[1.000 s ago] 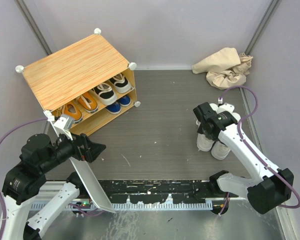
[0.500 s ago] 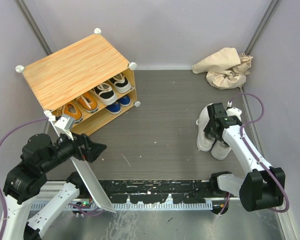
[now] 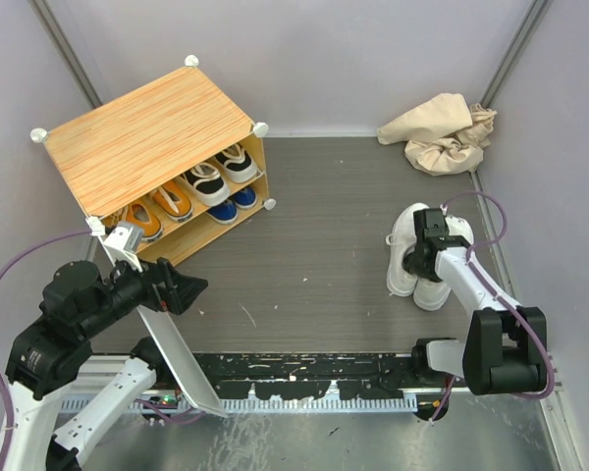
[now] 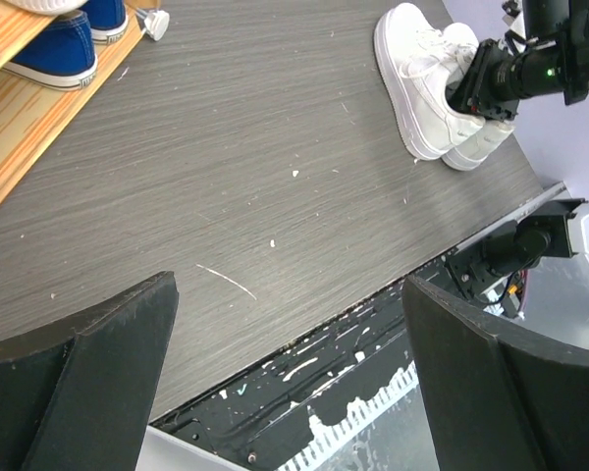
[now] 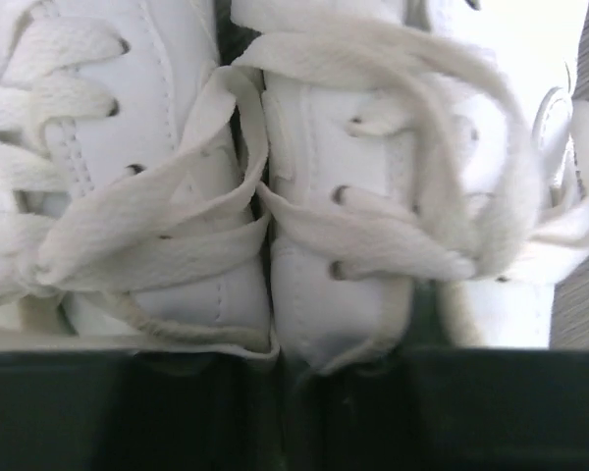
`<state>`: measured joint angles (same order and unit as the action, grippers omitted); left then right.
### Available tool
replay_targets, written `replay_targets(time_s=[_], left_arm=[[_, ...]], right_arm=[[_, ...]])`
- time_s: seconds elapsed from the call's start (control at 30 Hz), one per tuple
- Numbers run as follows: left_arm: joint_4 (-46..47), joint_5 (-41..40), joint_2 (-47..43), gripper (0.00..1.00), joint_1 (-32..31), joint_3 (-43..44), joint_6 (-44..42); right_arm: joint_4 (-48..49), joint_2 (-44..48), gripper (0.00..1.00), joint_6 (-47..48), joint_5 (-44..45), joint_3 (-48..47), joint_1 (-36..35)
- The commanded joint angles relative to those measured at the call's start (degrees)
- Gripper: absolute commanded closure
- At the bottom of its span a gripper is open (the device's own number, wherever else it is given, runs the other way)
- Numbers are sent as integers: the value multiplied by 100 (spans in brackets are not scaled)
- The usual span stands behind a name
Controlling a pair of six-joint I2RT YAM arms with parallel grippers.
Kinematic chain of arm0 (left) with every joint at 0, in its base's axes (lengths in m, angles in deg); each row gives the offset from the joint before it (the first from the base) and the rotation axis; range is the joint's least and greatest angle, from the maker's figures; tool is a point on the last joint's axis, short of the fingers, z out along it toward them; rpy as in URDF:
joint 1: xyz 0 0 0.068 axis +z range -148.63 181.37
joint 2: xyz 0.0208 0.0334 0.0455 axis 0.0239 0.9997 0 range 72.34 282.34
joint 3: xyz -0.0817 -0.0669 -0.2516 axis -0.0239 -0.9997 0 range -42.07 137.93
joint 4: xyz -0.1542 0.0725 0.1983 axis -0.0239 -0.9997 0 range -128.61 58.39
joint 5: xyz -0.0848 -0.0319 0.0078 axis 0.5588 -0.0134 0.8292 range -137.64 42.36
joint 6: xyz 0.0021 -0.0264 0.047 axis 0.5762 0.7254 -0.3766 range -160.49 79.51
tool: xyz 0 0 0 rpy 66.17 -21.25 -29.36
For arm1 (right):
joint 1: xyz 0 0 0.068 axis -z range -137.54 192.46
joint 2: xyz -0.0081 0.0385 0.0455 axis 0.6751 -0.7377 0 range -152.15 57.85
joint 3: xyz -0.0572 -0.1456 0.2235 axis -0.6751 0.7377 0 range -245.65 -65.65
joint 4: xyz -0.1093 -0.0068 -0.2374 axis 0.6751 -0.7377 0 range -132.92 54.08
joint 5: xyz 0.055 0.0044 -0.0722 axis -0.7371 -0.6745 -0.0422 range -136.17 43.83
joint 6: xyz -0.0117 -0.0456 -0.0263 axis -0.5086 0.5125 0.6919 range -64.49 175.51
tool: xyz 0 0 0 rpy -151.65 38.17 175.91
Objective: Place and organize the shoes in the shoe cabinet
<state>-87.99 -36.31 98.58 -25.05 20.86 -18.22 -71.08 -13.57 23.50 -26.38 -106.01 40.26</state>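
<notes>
right claw [image 3: 422, 257] down on the pair of plain white lace-up sneakers [image 3: 401, 270].
its fingers straddle the two touching inner walls by the tongues; whether the pinch is made cannot be told. the pair stands on the dark grey worktop [image 3: 324, 226] at the right, well apart from the boxy wood-grain-topped shoe cabinet [image 3: 147, 137] at far left, whose shelves carry other pairs [image 3: 208, 183]. left claw [image 4: 290, 373] stands wide, holding nothing. hazard: a grip on thin wall or loose lace alone may let one shoe slip out on lifting.
</notes>
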Motion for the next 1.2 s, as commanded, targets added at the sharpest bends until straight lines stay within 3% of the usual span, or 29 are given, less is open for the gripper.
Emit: replay_targets(time_s=[0.0,0.07,0.17,0.3,0.4,0.63,0.67,0.73,0.8,0.87,1.1,1.13,1.17], left_arm=[[347,-257,85,2,4,339,153],[446,-348,75,2,5,407,242],[590,-477,97,2,0,515,364],[602,-728,186,2,5,741,384],[630,-824,230,2,5,838,428],[728,-967,261,2,5,718,664],[752,-993,264,2,0,689,708],[797,-1022,284,2,5,637,758],[771,-1045,332,2,5,627,755],[708,-1100,366,2,5,631,709],[657,-1165,480,2,0,539,621],[663,-1152,505,2,4,539,629],[663,-1151,524,2,4,555,637]], right_arm=[[1011,276,88,419,-940,169,-136],[1022,418,98,430,-663,51,-744],[1072,405,99,403,-122,-286,-2146],[1633,-22,99,339,-45,-671,-3804],[2358,-606,99,604,-76,-815,-4512],[3443,-1856,97,1310,-464,-1474,-5358],[3506,-2003,88,1384,-518,-1552,-5393],[3469,-2097,60,1510,-512,-1663,-5413],[3355,-2007,38,1648,-528,-1685,-5411],[3116,-1863,27,1779,-591,-1700,-5414],[2926,-1551,29,1930,-1216,-1536,-5422],[2982,-1591,36,1926,-1278,-1536,-5416],[3019,-1666,49,1942,-1400,-1567,-5420]])
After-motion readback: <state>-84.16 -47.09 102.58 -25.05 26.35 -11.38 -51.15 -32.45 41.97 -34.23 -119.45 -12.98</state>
